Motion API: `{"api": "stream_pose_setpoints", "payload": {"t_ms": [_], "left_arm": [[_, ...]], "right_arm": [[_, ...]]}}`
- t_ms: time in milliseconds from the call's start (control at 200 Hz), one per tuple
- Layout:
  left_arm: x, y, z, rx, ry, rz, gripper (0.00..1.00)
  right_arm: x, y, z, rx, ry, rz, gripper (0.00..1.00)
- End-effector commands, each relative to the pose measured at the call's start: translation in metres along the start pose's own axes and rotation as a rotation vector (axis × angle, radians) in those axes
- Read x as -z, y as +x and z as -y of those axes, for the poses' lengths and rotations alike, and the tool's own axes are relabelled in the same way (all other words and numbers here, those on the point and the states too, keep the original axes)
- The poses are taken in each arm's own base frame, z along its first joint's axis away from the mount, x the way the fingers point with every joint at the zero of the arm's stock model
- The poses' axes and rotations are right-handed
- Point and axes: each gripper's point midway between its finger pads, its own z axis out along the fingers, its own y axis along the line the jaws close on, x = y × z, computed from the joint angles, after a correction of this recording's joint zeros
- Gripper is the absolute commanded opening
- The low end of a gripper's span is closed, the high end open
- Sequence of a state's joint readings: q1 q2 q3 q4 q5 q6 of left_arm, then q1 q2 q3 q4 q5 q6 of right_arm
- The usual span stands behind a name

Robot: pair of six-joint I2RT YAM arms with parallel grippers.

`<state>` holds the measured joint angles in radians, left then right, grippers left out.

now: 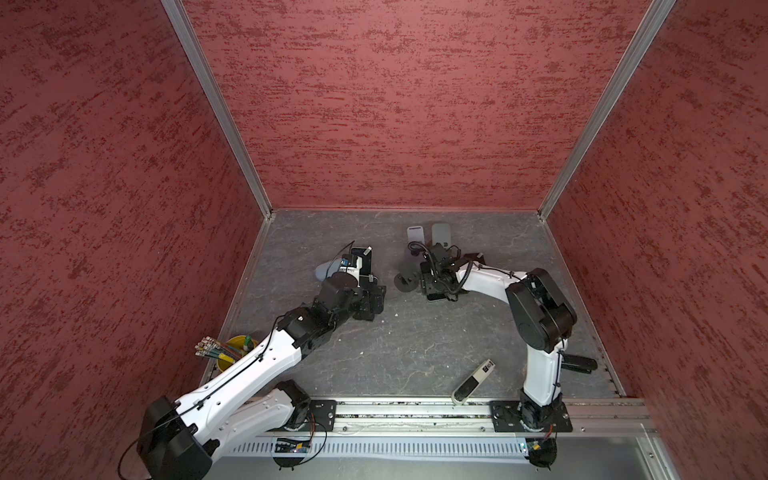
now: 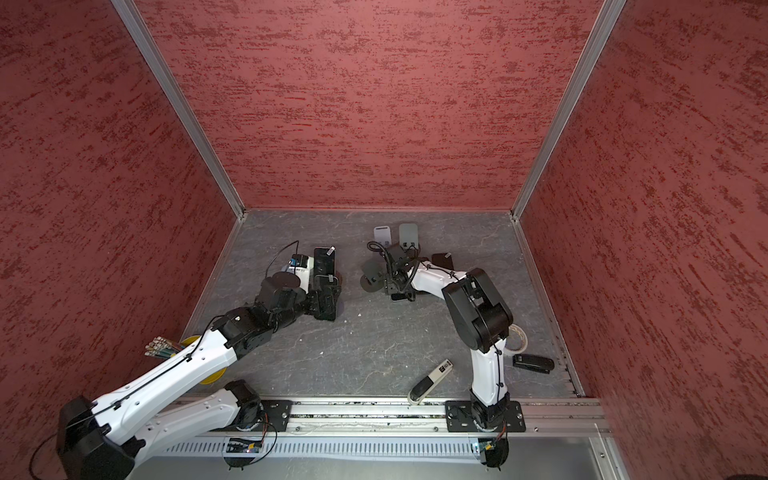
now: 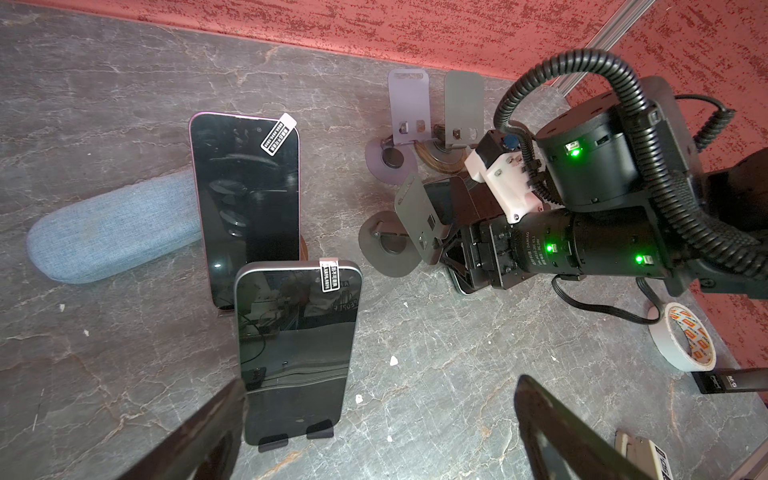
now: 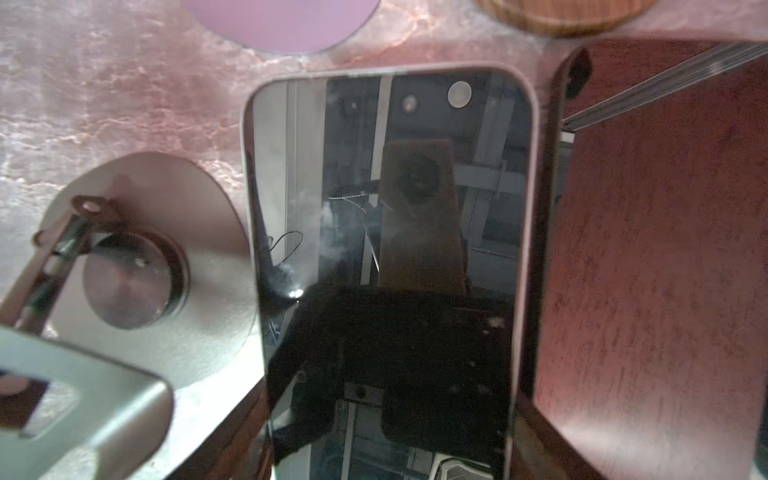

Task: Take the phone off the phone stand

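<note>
My right gripper (image 4: 386, 432) is shut on a pink-edged phone (image 4: 390, 232), a finger against each long side. In the left wrist view it holds that phone (image 3: 462, 286) low over the table beside an empty grey phone stand (image 3: 415, 216). My left gripper (image 3: 382, 432) is open, its fingers (image 3: 208, 436) wide apart. A grey-framed phone (image 3: 295, 353) leans on its stand's lips (image 3: 291, 436) next to one finger. Behind it a pink-framed phone (image 3: 247, 203) leans on a wooden stand. In both top views the left gripper (image 1: 368, 301) (image 2: 326, 305) hangs over these phones.
Two more empty stands (image 1: 414, 233) (image 1: 441, 233) stand near the back wall, with a dark phone (image 2: 442, 261) beside them. A blue-grey case (image 3: 112, 232), a tape roll (image 3: 681, 336), a stapler (image 1: 577, 363), a pencil cup (image 1: 232, 351) and a white-and-black device (image 1: 473, 382) are around.
</note>
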<state>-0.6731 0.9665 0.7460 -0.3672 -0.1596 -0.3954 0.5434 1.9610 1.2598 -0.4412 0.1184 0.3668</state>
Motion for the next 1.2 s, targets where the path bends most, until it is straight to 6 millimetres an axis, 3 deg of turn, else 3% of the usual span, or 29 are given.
{"api": "stream_pose_setpoints", "payload": {"t_ms": [0,1193], "left_arm": [[0.001,-0.001,-0.002,-0.001,-0.005,0.008,1.00],[0.000,0.002,-0.003,0.003,-0.007,0.003,0.99]], "right_arm": [[-0.004,-0.002,0.009,-0.016,0.042,-0.002,0.67],[-0.020,0.009,0.004,-0.050,0.025,-0.060,0.77]]}}
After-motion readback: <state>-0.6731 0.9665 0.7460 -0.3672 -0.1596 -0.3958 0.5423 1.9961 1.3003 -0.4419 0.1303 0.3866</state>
